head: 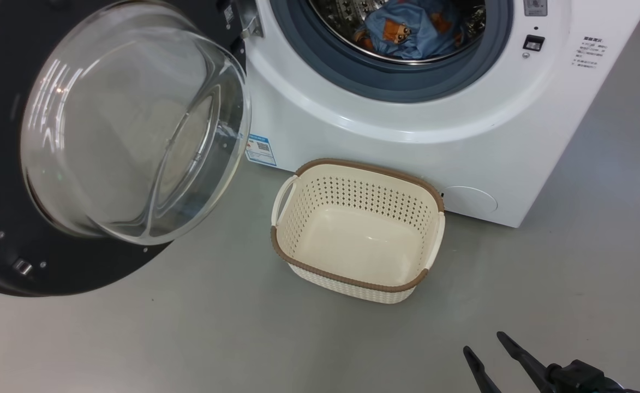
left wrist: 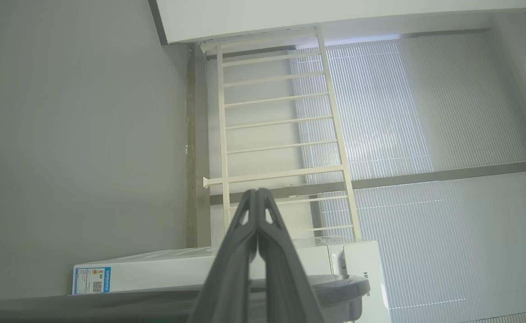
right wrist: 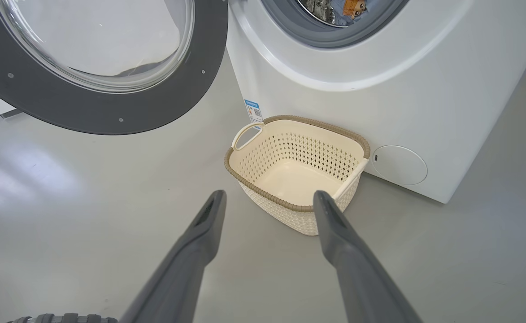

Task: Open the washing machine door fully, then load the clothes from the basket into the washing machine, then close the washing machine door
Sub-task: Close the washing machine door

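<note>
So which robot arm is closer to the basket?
Right. The right fingers, spread open, aim at the basket from a little way off. The left fingers, pressed shut, point past the washing machine toward a window, away from it.

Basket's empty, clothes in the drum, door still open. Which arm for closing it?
Left, probably. The washing machine door hangs on the robot's left, and the left hand is shut, fit for pushing. The right hand sits open at lower right, facing the basket, farther from the door.

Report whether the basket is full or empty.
Empty: the basket shows its bare cream floor, and the clothes lie inside the drum.
</note>
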Controlling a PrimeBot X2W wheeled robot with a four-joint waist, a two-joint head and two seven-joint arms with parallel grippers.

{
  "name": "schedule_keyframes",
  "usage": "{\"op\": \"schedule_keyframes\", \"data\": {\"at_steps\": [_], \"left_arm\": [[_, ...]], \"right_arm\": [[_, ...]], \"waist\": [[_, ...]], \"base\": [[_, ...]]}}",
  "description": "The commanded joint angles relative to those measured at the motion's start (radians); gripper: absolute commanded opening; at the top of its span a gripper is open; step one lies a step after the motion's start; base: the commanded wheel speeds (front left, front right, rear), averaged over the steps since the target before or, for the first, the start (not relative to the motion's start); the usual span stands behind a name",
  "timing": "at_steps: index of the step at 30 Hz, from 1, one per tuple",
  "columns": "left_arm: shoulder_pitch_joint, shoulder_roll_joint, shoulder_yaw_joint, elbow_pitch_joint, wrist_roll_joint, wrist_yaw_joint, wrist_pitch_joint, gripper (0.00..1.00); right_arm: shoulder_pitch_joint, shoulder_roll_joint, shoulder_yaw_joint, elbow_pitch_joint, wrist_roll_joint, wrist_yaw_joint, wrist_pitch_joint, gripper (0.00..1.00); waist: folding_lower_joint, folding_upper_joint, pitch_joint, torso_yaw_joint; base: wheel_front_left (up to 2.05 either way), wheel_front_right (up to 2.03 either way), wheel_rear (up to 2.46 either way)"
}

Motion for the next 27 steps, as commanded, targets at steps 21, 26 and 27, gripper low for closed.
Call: {"op": "schedule_keyframes", "data": {"at_steps": [21,26,27], "left_arm": [[-0.011,0.015,-0.018,-0.093,-0.012,-0.01,0.127,0.0],[-0.006,0.015,-0.047,-0.092,-0.008,-0.01,0.177,0.0],[-0.002,0.015,-0.055,-0.094,-0.011,-0.01,0.199,0.0]], "right_arm": [[0.006,-0.061,0.016,-0.042,-0.01,0.002,-0.005,1.0],[0.001,-0.063,0.021,-0.041,-0.01,0.002,-0.005,1.0],[-0.001,-0.064,0.021,-0.04,-0.009,0.002,-0.005,1.0]], "waist": [[0.0,0.0,0.043,-0.022],[0.0,0.0,0.048,-0.028],[0.0,0.0,0.049,-0.031]], "base": [[0.0,0.0,0.0],[0.0,0.0,0.0],[0.0,0.0,0.0]]}}
